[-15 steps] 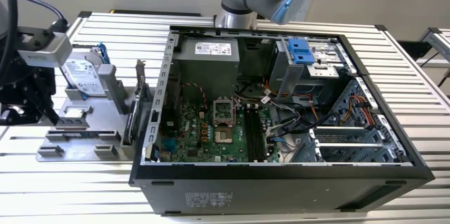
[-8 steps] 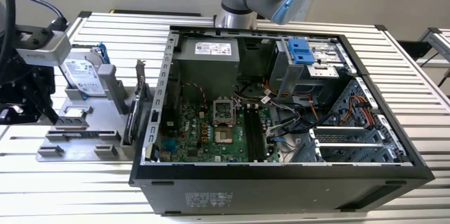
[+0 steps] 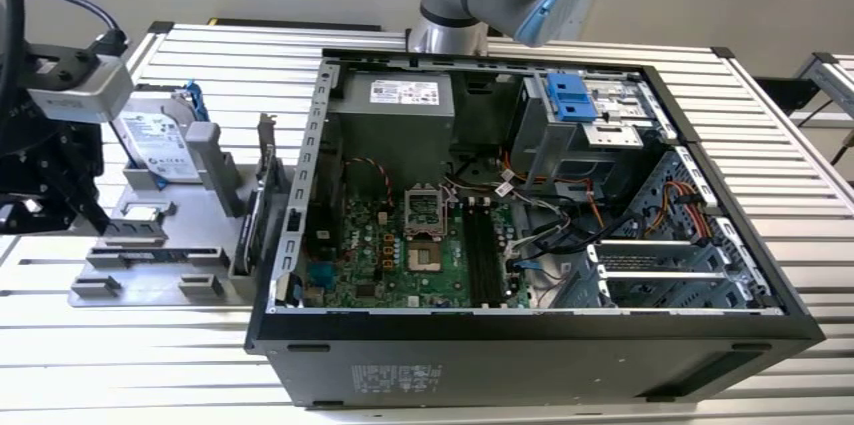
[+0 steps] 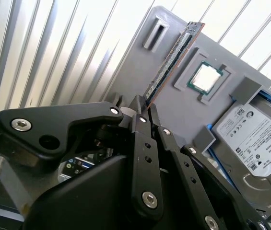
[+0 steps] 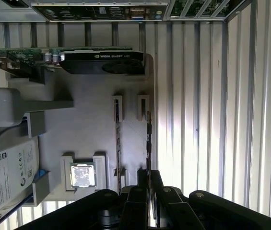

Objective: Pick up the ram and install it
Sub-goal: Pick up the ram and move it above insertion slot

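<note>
presently the gripper (image 4: 145, 106) has its fingers pinched on the near end of the ram (image 4: 173, 57), held in the air above the grey holder (image 4: 183, 115). risk: held so far off-centre, it may twist or slip when moved. the hard drive (image 4: 250, 136) on that holder carries a printed label.

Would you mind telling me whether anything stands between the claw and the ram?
Nothing visible does. In the second wrist view the claw is right at the near end of the ram, which is held in the air above the grey holder, with nothing in between.
</note>
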Robot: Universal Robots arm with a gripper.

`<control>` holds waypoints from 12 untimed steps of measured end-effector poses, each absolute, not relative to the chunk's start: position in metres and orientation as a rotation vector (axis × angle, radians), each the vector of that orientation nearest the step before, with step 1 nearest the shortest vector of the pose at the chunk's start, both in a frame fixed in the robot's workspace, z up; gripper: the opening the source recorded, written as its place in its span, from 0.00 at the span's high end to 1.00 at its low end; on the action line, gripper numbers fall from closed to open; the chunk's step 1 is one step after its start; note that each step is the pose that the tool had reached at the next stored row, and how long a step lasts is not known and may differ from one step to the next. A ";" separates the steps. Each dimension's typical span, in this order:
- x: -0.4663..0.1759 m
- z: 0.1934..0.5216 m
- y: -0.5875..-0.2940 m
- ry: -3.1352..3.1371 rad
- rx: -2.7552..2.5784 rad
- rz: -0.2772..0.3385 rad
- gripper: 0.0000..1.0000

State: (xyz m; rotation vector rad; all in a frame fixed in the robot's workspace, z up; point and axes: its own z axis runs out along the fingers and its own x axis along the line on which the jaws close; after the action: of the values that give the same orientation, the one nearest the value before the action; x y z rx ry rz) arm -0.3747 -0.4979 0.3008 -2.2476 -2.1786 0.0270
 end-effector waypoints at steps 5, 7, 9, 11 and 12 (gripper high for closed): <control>-0.375 0.302 -0.498 -2.176 -2.251 0.027 1.00; -0.375 0.303 -0.498 -2.174 -2.252 0.027 1.00; -0.375 0.304 -0.498 -2.173 -2.253 0.027 1.00; -0.375 0.304 -0.498 -2.172 -2.254 0.027 1.00; -0.375 0.305 -0.498 -2.172 -2.254 0.027 1.00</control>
State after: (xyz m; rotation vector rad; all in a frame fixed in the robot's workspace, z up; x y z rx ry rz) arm -0.3747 -0.4979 0.3046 -2.2541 -2.1718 0.0269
